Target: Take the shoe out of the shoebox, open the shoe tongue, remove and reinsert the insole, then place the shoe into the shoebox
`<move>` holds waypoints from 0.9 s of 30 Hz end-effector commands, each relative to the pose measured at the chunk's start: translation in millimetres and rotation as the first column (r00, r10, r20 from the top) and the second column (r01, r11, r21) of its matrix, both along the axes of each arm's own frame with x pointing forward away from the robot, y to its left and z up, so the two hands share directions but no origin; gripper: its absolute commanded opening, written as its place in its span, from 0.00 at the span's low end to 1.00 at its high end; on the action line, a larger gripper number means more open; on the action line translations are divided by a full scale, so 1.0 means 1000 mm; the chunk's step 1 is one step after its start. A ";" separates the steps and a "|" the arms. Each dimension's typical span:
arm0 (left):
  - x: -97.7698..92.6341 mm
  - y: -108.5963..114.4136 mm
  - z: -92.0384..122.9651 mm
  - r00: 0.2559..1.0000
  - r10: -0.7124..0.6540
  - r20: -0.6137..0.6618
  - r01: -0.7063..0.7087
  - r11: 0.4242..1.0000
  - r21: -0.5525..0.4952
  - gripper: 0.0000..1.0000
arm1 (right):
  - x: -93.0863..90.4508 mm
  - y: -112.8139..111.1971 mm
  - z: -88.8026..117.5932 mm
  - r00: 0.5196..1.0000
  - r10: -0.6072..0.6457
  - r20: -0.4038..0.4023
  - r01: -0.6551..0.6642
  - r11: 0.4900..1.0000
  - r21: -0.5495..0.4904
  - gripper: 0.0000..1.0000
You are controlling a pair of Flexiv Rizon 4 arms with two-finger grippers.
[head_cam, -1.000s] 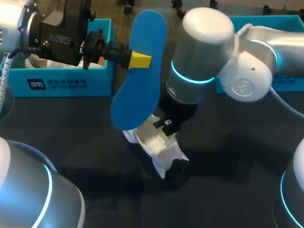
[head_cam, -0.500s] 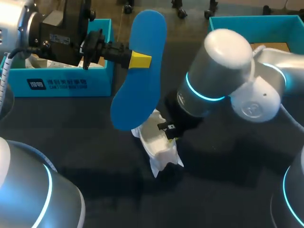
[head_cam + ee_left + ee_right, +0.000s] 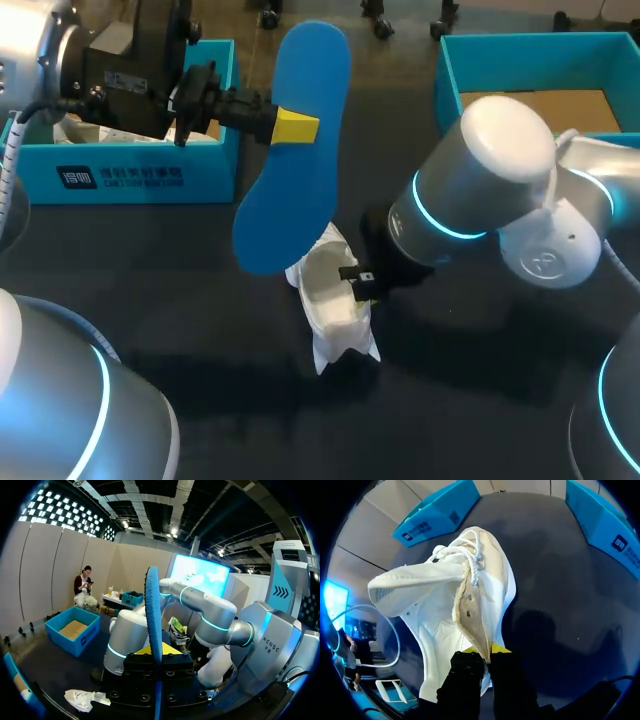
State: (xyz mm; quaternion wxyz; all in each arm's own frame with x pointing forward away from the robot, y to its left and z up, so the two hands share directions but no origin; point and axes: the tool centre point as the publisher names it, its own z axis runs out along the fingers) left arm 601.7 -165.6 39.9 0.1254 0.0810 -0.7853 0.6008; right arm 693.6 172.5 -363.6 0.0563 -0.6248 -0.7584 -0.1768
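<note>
So, head view, table: a dark table [image 3: 150, 290] fills most of the frame.
Head view, insole: a flat blue foam insole [image 3: 295, 150] stands tall in the upper middle, up off the table.
Head view, left gripper: the left gripper [image 3: 293, 127] comes in from the upper left. Its yellow tip presses on the insole.
Head view, shoe: a white cloth shoe with laces [image 3: 335, 305] is in the middle of the frame, just below the insole. I cannot tell if it touches the table.
Head view, right gripper: the right gripper [image 3: 365, 285] comes in from the right and is at the shoe's right side.
Head view, boxes: one blue cardboard shoebox [image 3: 130, 175] is at the upper left and another blue shoebox [image 3: 520, 55] is at the upper right. The shoe is in neither.
Left wrist view, insole: the insole [image 3: 152, 605] shows its thin edge and stands straight up. The left gripper [image 3: 156, 650] is clamped on it from both sides.
Left wrist view, shoe: the shoe [image 3: 85, 698] is on the table, well apart from this gripper.
Right wrist view, shoe: the shoe [image 3: 445, 605] is just ahead of the right gripper [image 3: 484, 650], with its white laces [image 3: 470, 555] farther off.
Right wrist view, fingers: the yellow fingertips [image 3: 501, 648] are on both sides of a tan flap at the shoe's opening and pinch it tight.
</note>
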 end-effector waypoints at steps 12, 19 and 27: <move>0.001 -0.001 -0.001 1.000 -0.001 0.000 0.001 1.000 0.001 0.00 | -0.012 -0.002 -0.017 0.997 -0.064 0.035 0.063 0.998 0.028 0.58; 0.001 -0.001 -0.001 1.000 -0.001 0.000 0.001 1.000 0.001 0.00 | -0.009 -0.007 0.009 0.997 -0.054 0.046 0.053 0.998 0.019 1.00; 0.001 -0.001 -0.001 1.000 -0.001 0.000 0.001 1.000 0.001 0.00 | -0.009 -0.037 0.062 0.980 0.085 0.177 -0.113 0.981 0.158 1.00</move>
